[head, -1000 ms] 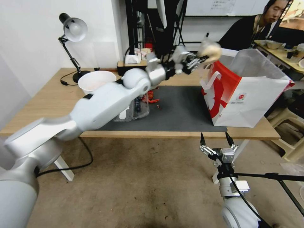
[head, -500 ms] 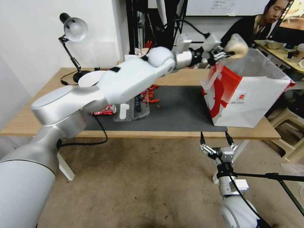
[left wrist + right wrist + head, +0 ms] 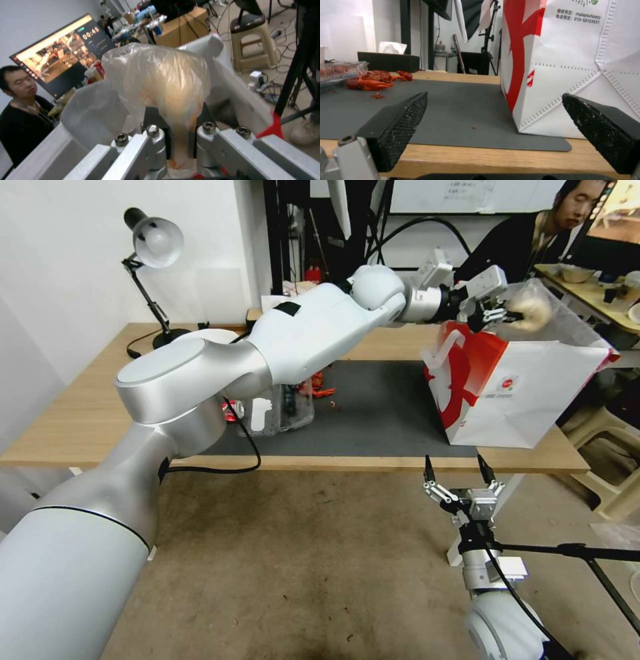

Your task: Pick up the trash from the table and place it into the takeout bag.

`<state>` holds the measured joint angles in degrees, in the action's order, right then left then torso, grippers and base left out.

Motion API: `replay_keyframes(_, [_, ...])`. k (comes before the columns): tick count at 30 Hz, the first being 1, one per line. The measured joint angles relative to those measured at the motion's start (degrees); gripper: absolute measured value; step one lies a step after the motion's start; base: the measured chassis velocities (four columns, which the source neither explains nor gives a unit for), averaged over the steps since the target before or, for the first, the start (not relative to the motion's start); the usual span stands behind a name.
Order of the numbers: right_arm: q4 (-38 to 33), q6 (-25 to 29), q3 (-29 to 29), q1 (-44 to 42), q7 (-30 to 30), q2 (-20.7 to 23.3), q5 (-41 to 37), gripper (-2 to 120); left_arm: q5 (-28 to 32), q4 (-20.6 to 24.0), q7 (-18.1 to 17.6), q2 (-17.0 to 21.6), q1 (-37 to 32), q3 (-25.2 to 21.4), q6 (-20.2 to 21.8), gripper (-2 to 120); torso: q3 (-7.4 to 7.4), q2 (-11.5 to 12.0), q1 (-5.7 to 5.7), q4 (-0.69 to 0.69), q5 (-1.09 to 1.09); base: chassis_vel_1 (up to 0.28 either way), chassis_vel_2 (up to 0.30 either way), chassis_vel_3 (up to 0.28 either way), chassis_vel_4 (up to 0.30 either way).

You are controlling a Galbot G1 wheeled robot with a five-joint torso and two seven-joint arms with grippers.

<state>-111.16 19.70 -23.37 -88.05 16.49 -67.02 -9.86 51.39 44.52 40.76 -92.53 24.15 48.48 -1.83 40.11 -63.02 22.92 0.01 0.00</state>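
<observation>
Above the takeout bag point(image 3: 527, 380), the left gripper point(image 3: 508, 315) pinches the plastic-wrapped tan ball point(image 3: 530, 311) over the opening; next likely lowering and releasing. The right gripper point(image 3: 459, 475) idles wide in front of the table point(image 3: 87, 407).

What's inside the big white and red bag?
The takeout bag has a clear plastic liner showing at its open top. Its paper walls hide whatever lies deeper. The left gripper holds the plastic-wrapped tan ball over the opening, not yet inside.
</observation>
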Motion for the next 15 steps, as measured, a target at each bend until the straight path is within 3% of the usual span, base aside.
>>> replay_keyframes(4, [0.1, 0.1, 0.0, 0.0, 0.0, -0.1, 0.0, 100, -0.6, -0.4, -0.6, 0.1, -0.3, 0.0, -0.2, 5, 0.00, 0.0, 0.00, 0.00, 0.00, 0.000, 0.000, 0.000, 0.000])
replay_keyframes(13, [0.5, 0.8, -0.2, -0.4, -0.1, -0.2, 0.0, 100, 0.0, 0.1, -2.1, 0.3, -0.7, -0.6, -1.2, 40, 0.00, 0.0, 0.00, -0.02, 0.00, 0.000, 0.000, 0.000, 0.000])
replay_keyframes(15, [0.5, 0.8, -0.2, -0.4, -0.1, -0.2, 0.0, 100, 0.1, 0.1, -2.2, 0.3, -0.7, -0.9, -1.3, 43, 0.00, 0.0, 0.00, -0.01, 0.00, 0.000, 0.000, 0.000, 0.000])
